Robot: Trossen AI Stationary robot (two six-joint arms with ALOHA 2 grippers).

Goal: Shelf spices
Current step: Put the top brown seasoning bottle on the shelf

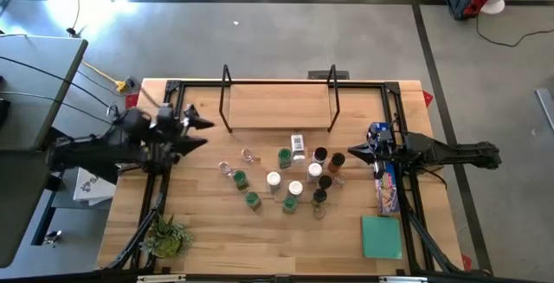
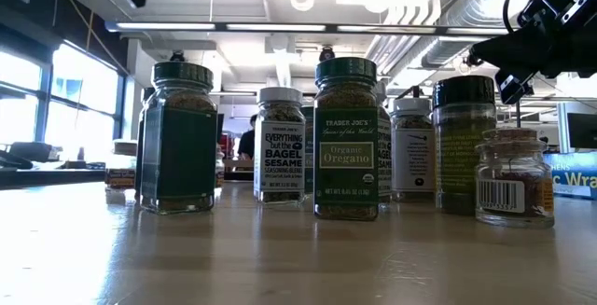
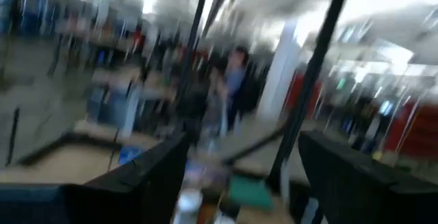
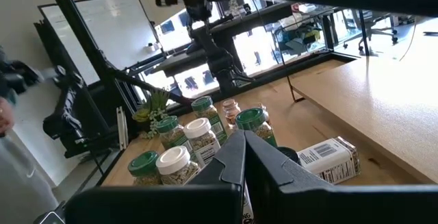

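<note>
Spices (image 1: pixel 286 177): we find them clustered mid-bench just in front of the shelf (image 1: pixel 279 101); most stand upright, one white-labelled jar (image 1: pixel 299 144) lies on its side.
Materials: glass cylinders; green, white and black caps.
Shelf: thin black wire uprights, pale board.
Bench (image 1: pixel 208 231): light wood grain.
Left gripper (image 1: pixel 206 124): left of shelf, jaws spread, empty.
Right gripper (image 1: pixel 353 156): right of spices, jaws closed, empty.
Room: open ceiling ducts.
</note>
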